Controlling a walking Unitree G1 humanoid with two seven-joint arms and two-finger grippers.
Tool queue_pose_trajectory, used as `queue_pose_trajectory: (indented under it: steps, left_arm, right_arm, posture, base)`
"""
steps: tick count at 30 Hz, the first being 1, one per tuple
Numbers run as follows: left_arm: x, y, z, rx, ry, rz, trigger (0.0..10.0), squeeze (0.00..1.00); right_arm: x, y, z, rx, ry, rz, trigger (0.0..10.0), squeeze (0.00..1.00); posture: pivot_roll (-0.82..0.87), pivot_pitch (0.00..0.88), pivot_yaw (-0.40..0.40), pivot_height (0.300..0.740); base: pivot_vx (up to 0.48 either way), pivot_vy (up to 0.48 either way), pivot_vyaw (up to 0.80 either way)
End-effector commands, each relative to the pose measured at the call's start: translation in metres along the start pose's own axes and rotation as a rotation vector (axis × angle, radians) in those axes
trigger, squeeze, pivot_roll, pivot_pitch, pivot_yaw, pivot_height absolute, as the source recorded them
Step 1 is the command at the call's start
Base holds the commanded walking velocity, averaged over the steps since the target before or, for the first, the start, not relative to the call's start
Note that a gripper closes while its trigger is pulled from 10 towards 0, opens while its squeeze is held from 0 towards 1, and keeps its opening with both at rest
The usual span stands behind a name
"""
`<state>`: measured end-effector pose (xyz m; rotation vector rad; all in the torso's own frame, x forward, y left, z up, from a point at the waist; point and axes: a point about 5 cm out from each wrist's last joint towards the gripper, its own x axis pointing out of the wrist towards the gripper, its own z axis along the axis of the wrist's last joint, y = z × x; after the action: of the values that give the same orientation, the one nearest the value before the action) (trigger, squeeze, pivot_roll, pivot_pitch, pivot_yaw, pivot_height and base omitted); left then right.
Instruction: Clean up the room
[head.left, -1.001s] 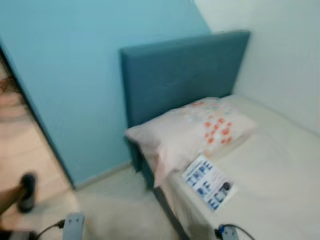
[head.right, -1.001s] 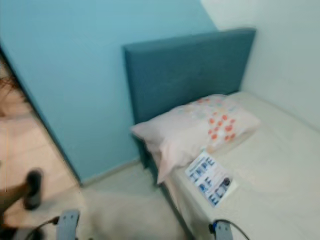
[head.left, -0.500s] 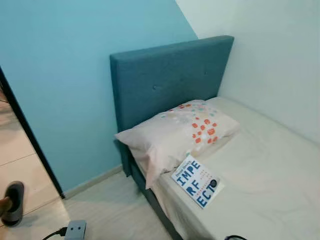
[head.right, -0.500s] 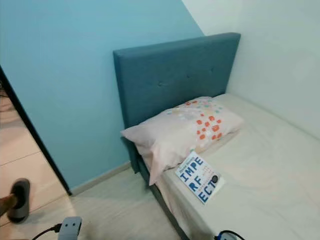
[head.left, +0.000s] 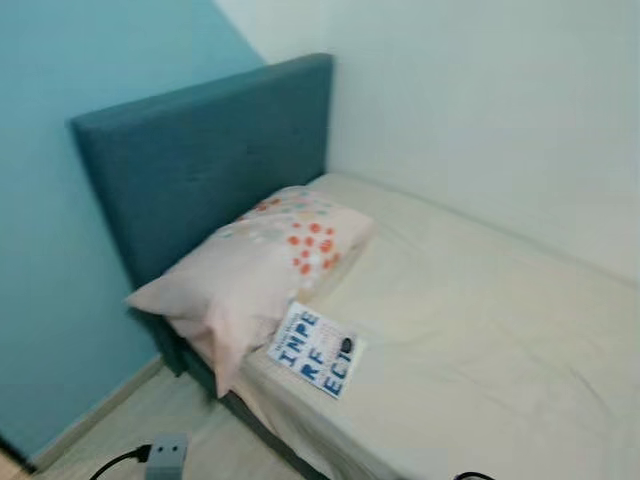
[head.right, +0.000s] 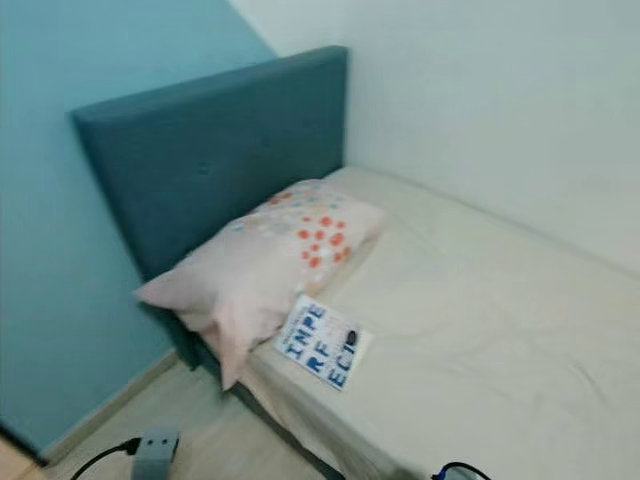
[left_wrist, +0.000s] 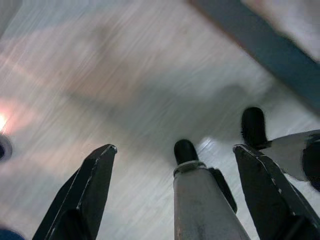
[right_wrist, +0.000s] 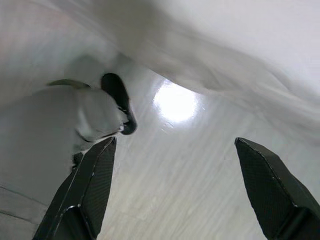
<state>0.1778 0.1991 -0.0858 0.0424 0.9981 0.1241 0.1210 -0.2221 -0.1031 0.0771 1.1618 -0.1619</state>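
Big blue letters on white book (head.left: 318, 350) cover, three rows: "IMPE", "RF", "ECT". Small line of print above first row, too tiny to read. Book flat on bed (head.left: 480, 340), just beside pillow (head.left: 250, 270). No other words anywhere.

Count before me: one bed (head.left: 480, 340) with cream sheet and one teal padded headboard (head.left: 200, 165). One pale pillow (head.left: 255, 270) with orange dots. One white book (head.left: 318, 349) with blue lettering. My claws: two, left claw (left_wrist: 175, 160) and right claw (right_wrist: 175, 155), fingers spread apart.
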Motion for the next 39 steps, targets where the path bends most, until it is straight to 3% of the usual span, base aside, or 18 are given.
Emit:
queue_pose_trajectory:
  steps: [1, 6, 15, 21, 22, 27, 39]
  left_arm:
    - [0.000, -0.005, -0.002, 0.018, 0.018, 0.016, 10.0, 0.00]
    - [0.001, -0.019, 0.004, 0.040, 0.001, 0.022, 10.0, 0.00]
    - [0.001, -0.030, 0.008, 0.055, 0.002, 0.022, 10.0, 0.00]
    - [0.000, -0.015, 0.001, 0.017, 0.015, 0.031, 10.0, 0.00]
    - [-0.002, 0.013, -0.008, 0.001, 0.021, 0.060, 10.0, 0.00]
    - [-0.005, 0.034, -0.015, -0.015, 0.026, 0.072, 10.0, 0.00]
    - [-0.006, 0.036, -0.019, -0.018, 0.043, 0.073, 10.0, 0.00]
  right_arm:
    - [0.000, 0.000, -0.001, -0.001, 0.011, -0.008, 10.0, 0.00]
    - [0.000, 0.000, -0.003, 0.004, 0.018, -0.016, 10.0, 0.00]
    - [0.000, 0.000, -0.005, 0.006, 0.024, -0.019, 10.0, 0.00]
    - [0.000, 0.000, -0.004, 0.005, 0.023, -0.017, 10.0, 0.00]
    - [0.000, 0.000, -0.003, 0.004, 0.022, -0.016, 10.0, 0.00]
    - [0.000, 0.000, -0.003, 0.007, 0.020, -0.015, 10.0, 0.00]
    - [0.000, 0.000, -0.006, 0.017, 0.029, -0.013, 10.0, 0.00]
  posture:
    - [-0.04, 0.000, -0.039, 0.740]
    - [-0.04, 0.000, -0.040, 0.740]
    - [-0.04, 0.000, -0.040, 0.740]
    - [-0.04, 0.000, -0.040, 0.740]
    - [-0.04, 0.000, -0.040, 0.740]
    - [-0.04, 0.000, -0.039, 0.740]
    - [-0.04, 0.000, -0.034, 0.740]
  base:
    - [0.000, 0.000, -0.75]
    - [0.000, 0.000, -0.75]
    - [0.000, 0.000, -0.74]
    - [0.000, 0.000, -0.74]
    - [0.000, 0.000, -0.74]
    - [0.000, 0.000, -0.74]
    - [0.000, 0.000, -0.74]
